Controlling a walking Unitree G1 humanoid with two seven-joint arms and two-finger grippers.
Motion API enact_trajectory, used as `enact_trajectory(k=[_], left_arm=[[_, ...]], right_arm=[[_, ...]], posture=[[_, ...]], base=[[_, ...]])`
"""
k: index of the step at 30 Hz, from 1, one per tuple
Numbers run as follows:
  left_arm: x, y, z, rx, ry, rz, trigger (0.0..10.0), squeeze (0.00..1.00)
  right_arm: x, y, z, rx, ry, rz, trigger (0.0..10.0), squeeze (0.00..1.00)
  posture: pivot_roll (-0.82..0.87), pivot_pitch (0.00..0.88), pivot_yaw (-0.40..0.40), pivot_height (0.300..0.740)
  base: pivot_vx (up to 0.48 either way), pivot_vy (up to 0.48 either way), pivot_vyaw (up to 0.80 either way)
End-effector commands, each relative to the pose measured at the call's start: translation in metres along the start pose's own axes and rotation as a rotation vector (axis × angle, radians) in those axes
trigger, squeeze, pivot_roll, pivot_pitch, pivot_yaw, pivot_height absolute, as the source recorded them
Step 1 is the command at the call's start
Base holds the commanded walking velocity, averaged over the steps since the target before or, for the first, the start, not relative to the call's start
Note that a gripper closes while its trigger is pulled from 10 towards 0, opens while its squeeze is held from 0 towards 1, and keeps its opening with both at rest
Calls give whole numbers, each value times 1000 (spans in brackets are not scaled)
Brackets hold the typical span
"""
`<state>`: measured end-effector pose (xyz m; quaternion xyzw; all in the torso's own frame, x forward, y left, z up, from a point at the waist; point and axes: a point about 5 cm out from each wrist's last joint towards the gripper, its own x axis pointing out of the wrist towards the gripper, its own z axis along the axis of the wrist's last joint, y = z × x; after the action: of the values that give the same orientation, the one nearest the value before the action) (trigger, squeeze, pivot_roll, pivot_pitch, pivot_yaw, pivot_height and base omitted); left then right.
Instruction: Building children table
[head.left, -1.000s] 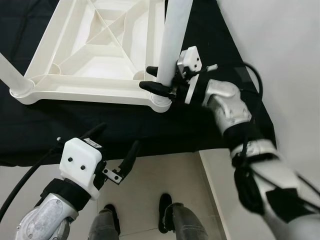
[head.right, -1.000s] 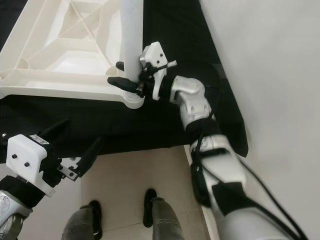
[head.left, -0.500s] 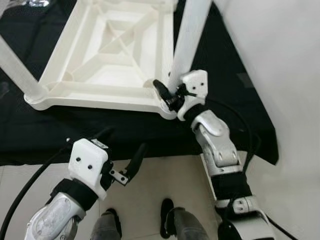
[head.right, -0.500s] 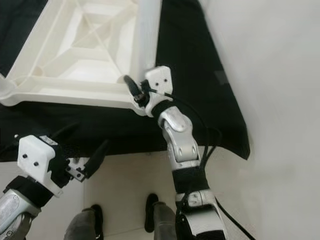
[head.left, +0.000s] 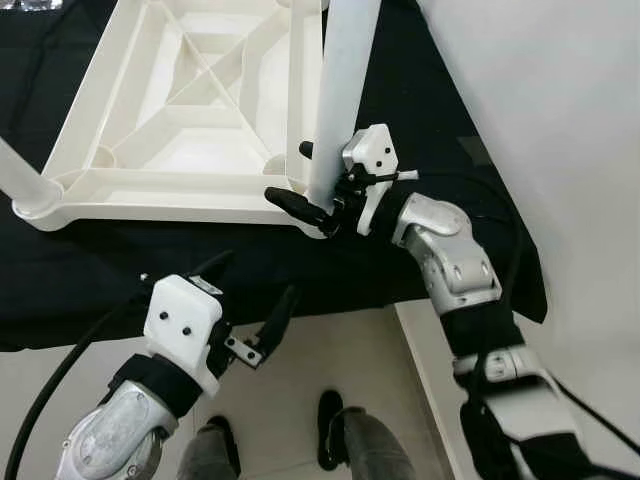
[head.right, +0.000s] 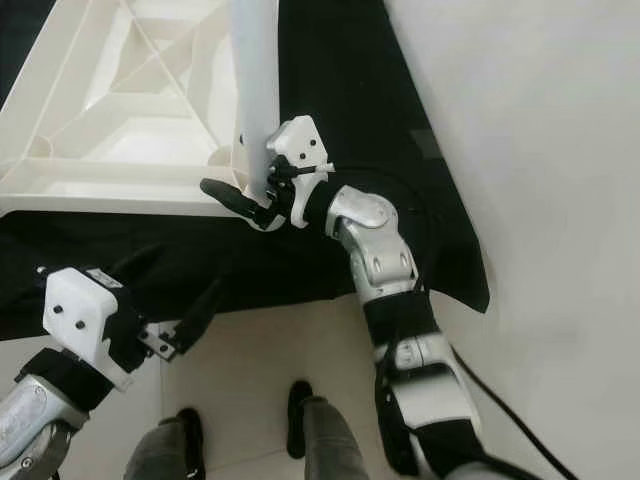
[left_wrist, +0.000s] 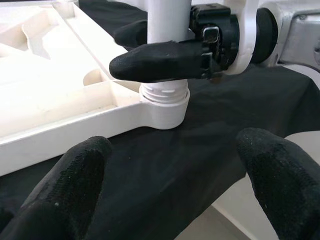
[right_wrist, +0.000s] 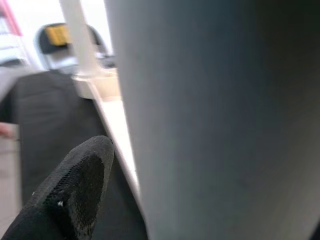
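the white tabletop (head.left: 190, 120) lies upside down on a black cloth (head.left: 420, 100) covering the worktop, ribs showing. a white leg (head.left: 340, 90) stands in its near right corner socket (left_wrist: 165, 102), and the right end effector (head.left: 318, 190) is open round the leg just above the socket, one finger on each side. in the left wrist view a few threads on the leg's collar sit above the socket rim, so the leg looks not fully seated. another leg (head.left: 22, 175) stands at the near left corner.

the left end effector (head.left: 255, 315) hovers off the worktop's near edge, fingers spread wide, holding nothing, pointed at the socket.

risks, as a guess: with nothing bracing the tabletop, twisting the leg could spin or slide the whole piece on the cloth, or bunch the cloth. the smooth round leg may slip in the pads. a tilted leg could cross-thread.

the floor (head.left: 330, 360) is pale tile, and a plain white wall (head.left: 560, 120) runs along the right. in the right wrist view a dark chair (right_wrist: 60, 40) is blurred beyond.
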<state>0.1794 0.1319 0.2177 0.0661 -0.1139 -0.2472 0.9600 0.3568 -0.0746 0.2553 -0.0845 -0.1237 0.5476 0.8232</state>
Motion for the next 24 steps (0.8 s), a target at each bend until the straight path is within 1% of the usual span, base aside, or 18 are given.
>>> enact_trajectory(k=[1, 3, 4, 5, 6, 7, 9, 17, 20, 22, 23, 24], left_arm=[[-2, -3, -2, -7, 5, -1, 10000, 0], [-2, -3, -2, -5, 5, 2, 10000, 0], [-2, -3, -2, -5, 5, 2, 10000, 0], [-2, -3, -1, -3, 5, 4, 10000, 0], [-2, -3, -1, -1, 5, 6, 10000, 0], [-2, -3, -1, -1, 5, 6, 10000, 0], [-1, -3, 0, 1, 4, 7, 10000, 0], [-2, -3, 0, 3, 6, 9, 10000, 0], [-2, -3, 0, 4, 8, 8, 10000, 0], [-2, -3, 0, 1, 8, 7, 10000, 0], [-2, -3, 0, 1, 8, 7, 10000, 0], [-2, -3, 0, 0, 8, 6, 10000, 0]], right_arm=[[3, 3, -3, 16, -6, 72, 10000, 0], [4, -4, -1, 25, -4, 90, 10000, 0], [4, -4, -1, 25, -4, 90, 10000, 0], [5, -6, 0, 40, -11, 111, 6824, 0], [6, -8, 1, 53, -17, 138, 0, 0], [6, -8, 1, 53, -17, 138, 0, 0], [6, -10, 4, 79, -32, 205, 0, 0], [4, -14, 3, 78, -24, 224, 0, 0], [2, -16, 0, 72, -21, 202, 0, 0], [-6, -17, -7, 48, 6, 147, 0, 0], [-6, -17, -7, 48, 6, 147, 0, 0], [-12, -17, -15, 36, 44, 84, 0, 0]], posture=[[178, 341, -132, 740], [180, 342, -133, 740], [180, 342, -133, 740], [181, 343, -133, 740], [183, 343, -133, 740], [183, 343, -133, 740], [183, 343, -134, 740], [184, 347, -129, 740], [179, 347, -129, 740], [168, 350, -129, 740], [168, 350, -129, 740], [160, 349, -133, 740]], base=[[0, 0, 0], [0, 0, 0], [0, 0, 0], [0, 0, 0], [0, 0, 0], [0, 0, 0], [0, 0, 0], [0, 0, 0], [0, 0, 0], [0, 0, 0], [0, 0, 0], [0, 0, 0]])
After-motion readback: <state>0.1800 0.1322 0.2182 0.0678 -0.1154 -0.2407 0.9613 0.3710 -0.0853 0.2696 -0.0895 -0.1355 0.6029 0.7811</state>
